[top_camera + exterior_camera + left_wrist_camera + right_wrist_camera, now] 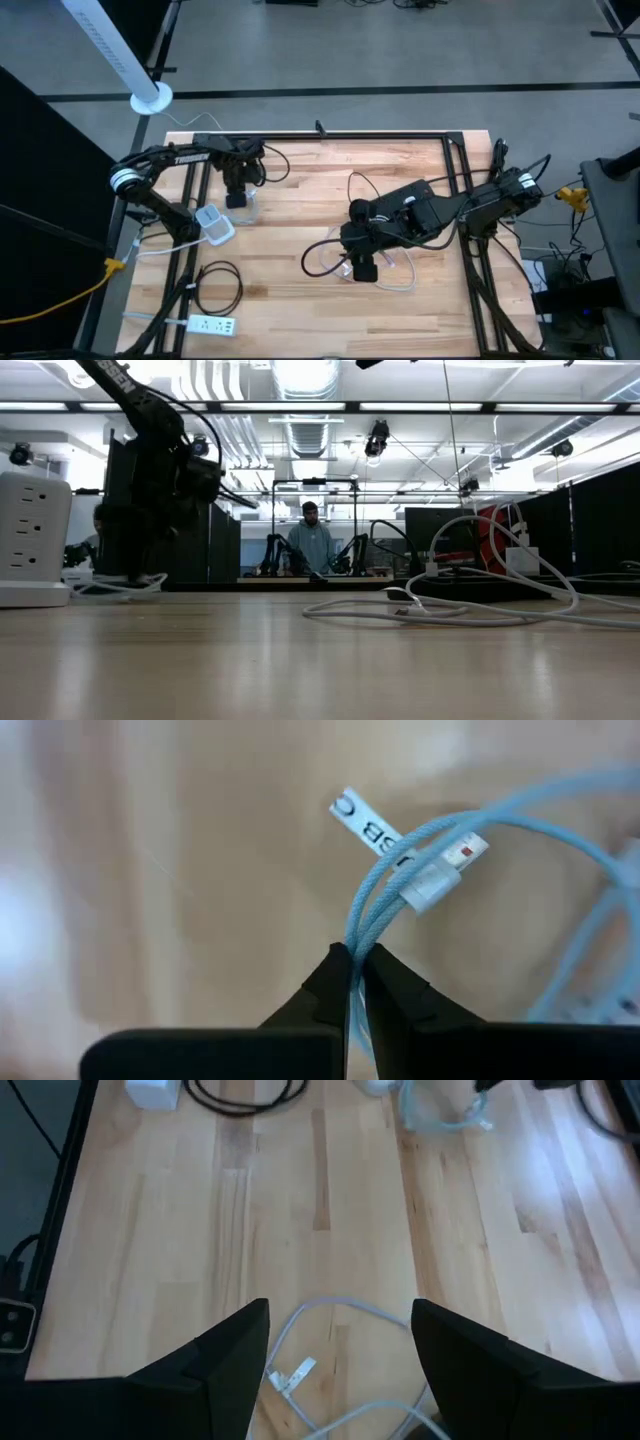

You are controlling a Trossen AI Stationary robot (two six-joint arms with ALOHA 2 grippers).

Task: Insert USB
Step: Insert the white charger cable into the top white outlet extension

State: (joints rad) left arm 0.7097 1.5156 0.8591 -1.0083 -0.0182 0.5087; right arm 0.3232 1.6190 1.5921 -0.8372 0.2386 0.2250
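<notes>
A light blue braided USB cable point(520, 805) lies at the table's far left. Its silver plug point(440, 875) and a white paper tag point(365, 820) sit just beyond my left gripper point(352, 960), which points down and is shut on the cable point(248, 212). A white socket cube point(213, 225) stands on the table near that gripper point(237, 200). My right gripper point(362, 272) hangs open above a white cable point(385, 1312) at mid-table. That cable's plug point(290, 1377) lies on the wood below the fingers, and they do not touch it. My left gripper pinches two strands of the blue cable side by side point(358, 925), a short way back from the silver plug, between its fingertips. The fingers come from above, pointing down. The cable runs on in loops over the table.
A white power strip point(210, 325) and a black cable loop point(220, 285) lie near the front left. In the low view the socket cube point(30, 540) stands at the left and the white cable point(450, 610) at the right. A person point(312, 542) stands far behind the table.
</notes>
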